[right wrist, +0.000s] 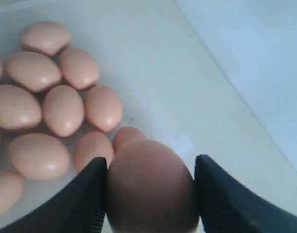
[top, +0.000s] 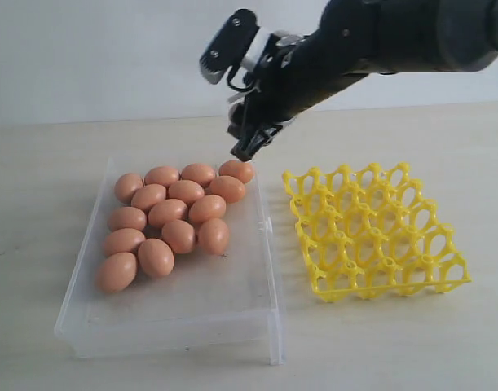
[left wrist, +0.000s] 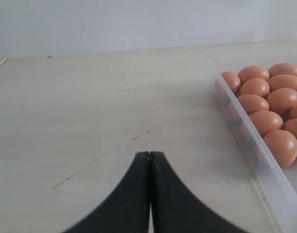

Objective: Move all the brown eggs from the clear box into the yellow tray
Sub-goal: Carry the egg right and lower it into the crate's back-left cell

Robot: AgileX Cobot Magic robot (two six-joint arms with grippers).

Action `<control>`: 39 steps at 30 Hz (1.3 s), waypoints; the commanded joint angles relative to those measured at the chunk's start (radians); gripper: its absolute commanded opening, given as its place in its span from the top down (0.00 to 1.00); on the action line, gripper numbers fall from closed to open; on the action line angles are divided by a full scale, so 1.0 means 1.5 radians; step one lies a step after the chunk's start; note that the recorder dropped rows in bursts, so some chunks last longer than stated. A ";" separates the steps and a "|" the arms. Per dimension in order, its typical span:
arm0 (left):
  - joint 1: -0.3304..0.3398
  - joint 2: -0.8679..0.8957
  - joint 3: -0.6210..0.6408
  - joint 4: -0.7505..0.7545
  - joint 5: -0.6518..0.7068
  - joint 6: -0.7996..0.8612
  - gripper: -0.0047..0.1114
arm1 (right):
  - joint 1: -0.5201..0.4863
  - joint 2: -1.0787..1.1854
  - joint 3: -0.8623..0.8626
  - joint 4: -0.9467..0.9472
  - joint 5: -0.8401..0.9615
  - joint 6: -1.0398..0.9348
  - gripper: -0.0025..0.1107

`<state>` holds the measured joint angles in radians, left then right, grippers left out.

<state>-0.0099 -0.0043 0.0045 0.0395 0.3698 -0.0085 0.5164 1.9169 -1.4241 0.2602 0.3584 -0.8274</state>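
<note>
Brown eggs (top: 167, 213) are lying bunched together in the clear box (top: 171, 336), touching one another across its middle and far part. The strip of box floor just behind the near wall is showing bare. In front of that wall a band of pale, matte table (top: 395, 350) is running the full width of the exterior view.

To the right, the yellow tray (top: 304, 236) is lying flat just beside the box, not touching it. A narrow lane of table is separating the two, and the tabletop is showing through the tray's lattice. Open surface is stretching to the right of the tray and to the left of the box. Out on that left side the left gripper (left wrist: 149, 155) is hovering above bare table, its black fingers pressed together tip to tip.

Farther back, the right gripper (top: 247, 149) is reaching down from the upper right over the box. Its fingers (right wrist: 92, 194) are sitting against both sides of an egg (top: 236, 172), clasping it in the air well above the box. The other eggs are crowding close below.

Beyond the box more bare table is running back to a plain light wall (top: 85, 57).
</note>
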 commanded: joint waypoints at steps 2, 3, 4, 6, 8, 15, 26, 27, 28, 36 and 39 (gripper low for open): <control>0.002 0.003 -0.003 0.002 -0.003 0.002 0.96 | -0.056 -0.070 0.127 0.002 -0.179 0.134 0.98; 0.002 0.003 -0.003 0.002 -0.003 0.002 0.96 | -0.064 -0.074 0.142 0.002 -0.200 0.160 0.98; 0.002 0.003 -0.003 0.002 -0.003 0.002 0.96 | -0.075 -0.078 0.164 0.002 -0.230 0.197 0.98; 0.002 0.003 -0.003 0.002 -0.003 0.002 0.96 | -0.086 -0.080 0.191 0.001 -0.268 0.248 0.98; 0.002 0.003 -0.003 0.002 -0.003 0.002 0.96 | -0.094 -0.078 0.215 -0.021 -0.305 0.333 0.98; 0.002 0.003 -0.003 0.002 -0.003 0.002 0.96 | -0.109 -0.054 0.273 -0.327 -0.508 0.812 0.98; 0.002 0.003 -0.003 0.002 -0.003 0.002 0.96 | -0.152 0.013 0.359 -0.426 -0.696 0.884 0.98; 0.002 0.003 -0.003 0.002 -0.003 0.002 0.96 | -0.155 0.021 0.363 -0.434 -0.706 0.884 0.98; 0.002 0.003 -0.003 0.002 -0.003 0.002 0.96 | -0.161 0.029 0.367 -0.447 -0.718 0.886 0.98; 0.002 0.003 -0.003 0.002 -0.003 0.002 0.96 | -0.170 0.086 0.367 -0.489 -0.774 0.881 0.98; 0.002 0.003 -0.003 0.002 -0.003 0.002 0.96 | -0.177 0.110 0.367 -0.489 -0.811 0.878 0.98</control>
<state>-0.0099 -0.0043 0.0045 0.0411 0.3698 -0.0081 0.2656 2.0553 -0.8739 -0.4655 -0.7946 0.5029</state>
